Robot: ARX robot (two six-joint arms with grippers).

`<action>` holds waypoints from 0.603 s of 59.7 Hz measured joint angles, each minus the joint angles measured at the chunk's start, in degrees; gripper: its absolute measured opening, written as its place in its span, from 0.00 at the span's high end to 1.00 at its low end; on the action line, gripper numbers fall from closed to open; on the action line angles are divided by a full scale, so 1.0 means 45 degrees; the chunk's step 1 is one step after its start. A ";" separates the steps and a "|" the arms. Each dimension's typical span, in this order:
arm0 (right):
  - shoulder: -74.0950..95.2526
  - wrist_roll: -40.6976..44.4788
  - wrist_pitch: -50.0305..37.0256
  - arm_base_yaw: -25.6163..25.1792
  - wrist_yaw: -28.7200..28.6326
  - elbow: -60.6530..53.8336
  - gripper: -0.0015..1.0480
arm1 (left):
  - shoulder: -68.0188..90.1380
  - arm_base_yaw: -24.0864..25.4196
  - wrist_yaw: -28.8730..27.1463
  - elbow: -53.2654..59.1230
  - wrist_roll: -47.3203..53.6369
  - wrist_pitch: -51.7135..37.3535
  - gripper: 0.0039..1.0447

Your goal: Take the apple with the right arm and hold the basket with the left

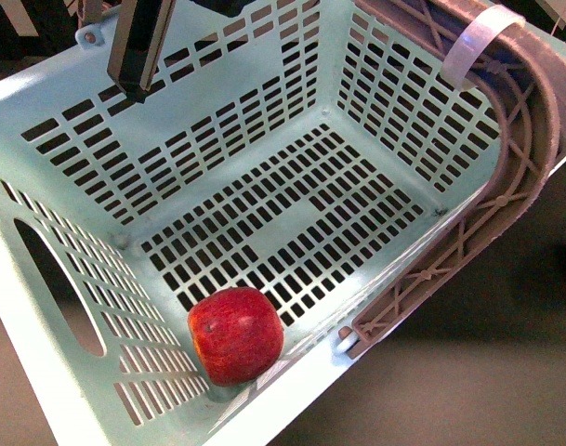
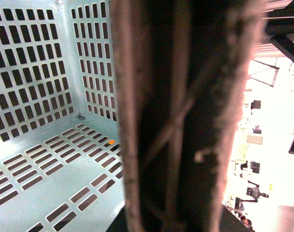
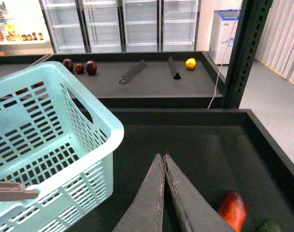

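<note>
The red apple (image 1: 236,334) lies inside the pale mint basket (image 1: 292,200), in its near corner against the slotted wall. The basket (image 3: 50,140) is tilted, and its mauve lattice handle (image 1: 515,158) with a white band rests along the right rim. My left gripper is shut on the basket; one black finger (image 1: 138,46) reaches down over the far wall. In the left wrist view the blurred handle (image 2: 180,116) fills the middle and hides the jaws. My right gripper (image 3: 163,155) is shut and empty, over the dark bin to the right of the basket.
A red fruit (image 3: 232,209) and a green item (image 3: 270,226) lie in the dark bin (image 3: 195,145) near my right gripper. A dark shelf (image 3: 151,82) behind carries dark purple fruits (image 3: 80,66) and a yellow fruit (image 3: 190,63). A black upright post (image 3: 243,53) stands at the right.
</note>
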State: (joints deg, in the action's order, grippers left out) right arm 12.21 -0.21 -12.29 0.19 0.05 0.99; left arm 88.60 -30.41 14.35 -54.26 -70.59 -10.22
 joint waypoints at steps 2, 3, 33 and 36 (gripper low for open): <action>-0.0087 0.0000 0.0097 0.0000 0.0000 0.0000 0.98 | 0.0000 -0.0005 0.0000 0.0000 0.0000 0.0000 0.95; -0.0117 0.0000 0.0131 0.0000 0.0000 0.0000 0.98 | 0.0000 0.0000 0.0000 0.0000 0.0000 0.0000 0.95; -0.2623 0.0010 0.2715 0.0000 0.0015 0.0005 0.94 | 0.0000 -0.0005 0.0005 0.0000 -0.0029 0.0000 0.95; -0.2623 0.0010 0.2715 0.0000 0.0015 0.0005 0.84 | 0.0000 -0.0005 -0.0005 0.0000 0.0005 0.0000 0.95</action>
State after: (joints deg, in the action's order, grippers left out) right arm 0.40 -0.16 -0.08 0.19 0.12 1.02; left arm 88.60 -30.44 14.33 -54.26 -70.57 -10.22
